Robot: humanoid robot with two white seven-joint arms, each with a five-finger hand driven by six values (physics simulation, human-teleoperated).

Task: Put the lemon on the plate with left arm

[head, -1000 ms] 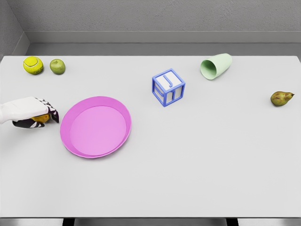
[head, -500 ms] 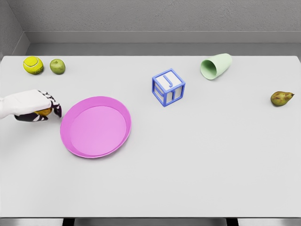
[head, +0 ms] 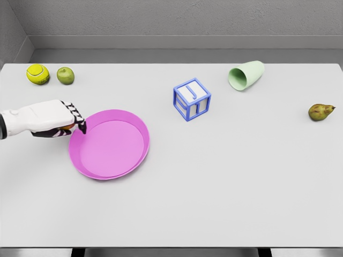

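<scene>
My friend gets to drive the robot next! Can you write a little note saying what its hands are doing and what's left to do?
Left hand: curled around the lemon, which barely peeks out beneath the fingers, right at the left rim of the pink plate.
Right hand: not in view.
Done: lemon grasped and brought to the plate's edge.
Left: move it over the plate's middle, lower it, let go, pull the hand back.

The left hand [head: 53,119] reaches in from the left side on a white arm, held flat with its back up, and its dark-tipped fingers [head: 79,122] are curled down and closed tight around something small and orange tucked under the palm.
</scene>
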